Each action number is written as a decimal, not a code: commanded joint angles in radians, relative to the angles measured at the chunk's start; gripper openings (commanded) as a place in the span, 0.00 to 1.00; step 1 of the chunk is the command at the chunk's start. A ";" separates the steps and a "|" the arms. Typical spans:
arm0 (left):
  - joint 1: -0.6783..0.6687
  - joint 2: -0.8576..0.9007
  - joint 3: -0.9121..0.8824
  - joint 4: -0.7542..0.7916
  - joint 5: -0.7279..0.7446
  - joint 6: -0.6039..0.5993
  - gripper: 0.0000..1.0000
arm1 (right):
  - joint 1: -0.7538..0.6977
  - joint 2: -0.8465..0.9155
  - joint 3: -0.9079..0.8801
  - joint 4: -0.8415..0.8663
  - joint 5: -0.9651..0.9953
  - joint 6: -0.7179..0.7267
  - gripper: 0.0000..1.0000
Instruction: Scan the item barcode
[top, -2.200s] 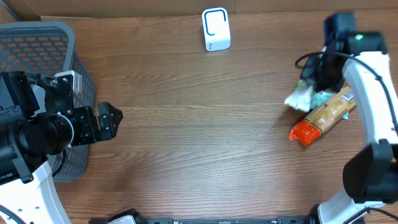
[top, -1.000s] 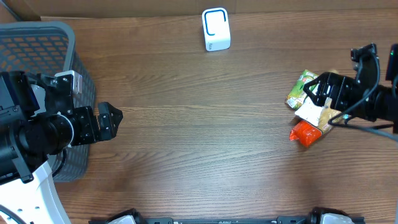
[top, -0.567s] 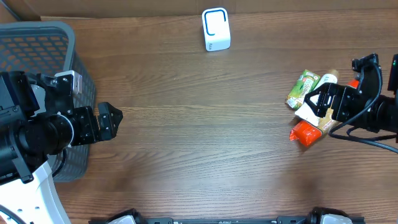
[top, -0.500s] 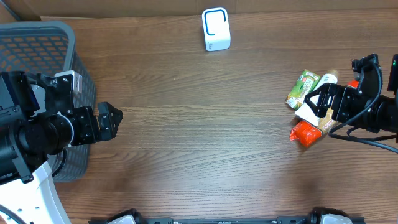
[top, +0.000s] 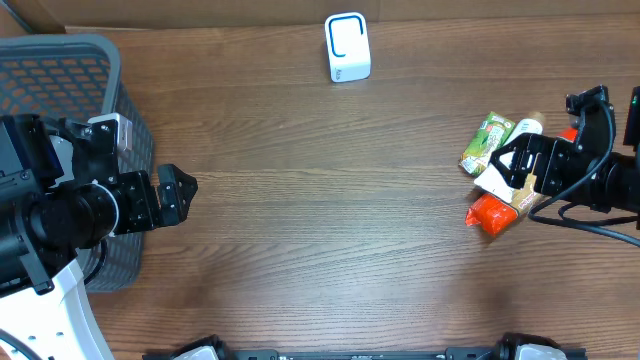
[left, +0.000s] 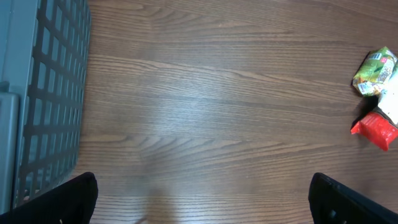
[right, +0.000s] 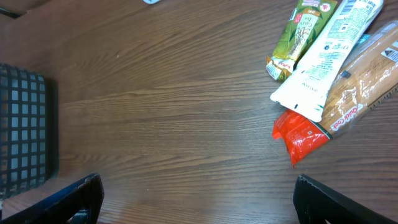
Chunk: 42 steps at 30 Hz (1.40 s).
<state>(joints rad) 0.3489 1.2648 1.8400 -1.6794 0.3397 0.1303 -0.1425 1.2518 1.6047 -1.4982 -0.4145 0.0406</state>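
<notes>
Three items lie in a heap at the table's right. They are a green packet (top: 487, 143) (right: 301, 37), a white tube (top: 508, 158) (right: 326, 53) and a brown pasta pack with a red end (top: 489, 213) (right: 298, 137). My right gripper (top: 512, 176) (right: 199, 205) hangs over the heap, open, with only bare wood between its fingers. At the left, beside the basket, my left gripper (top: 181, 195) (left: 202, 205) is wide open and holds nothing. The green packet (left: 375, 71) and the red end (left: 376, 127) show far off in the left wrist view.
A small white scanner box with a blue outline (top: 347, 47) stands at the back middle. A grey mesh basket (top: 60, 70) (left: 43, 99) (right: 25, 130) fills the far left corner. Brown wood spreads between the basket and the heap.
Two seconds ago the right gripper sat lower over the heap. It has risen and then held still. The left arm has not moved.
</notes>
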 joint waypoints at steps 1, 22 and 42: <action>0.004 0.004 0.000 0.001 0.000 0.008 1.00 | 0.001 -0.011 0.019 0.007 0.002 -0.012 0.98; 0.004 0.004 0.000 0.001 0.000 0.008 1.00 | 0.001 -0.028 0.047 -0.132 -0.005 -0.117 0.98; 0.004 0.004 0.000 0.001 0.000 0.008 1.00 | 0.001 -0.076 0.122 -0.188 -0.020 -0.117 1.00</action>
<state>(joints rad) 0.3489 1.2648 1.8400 -1.6794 0.3397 0.1303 -0.1425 1.1759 1.7084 -1.6875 -0.4225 -0.0639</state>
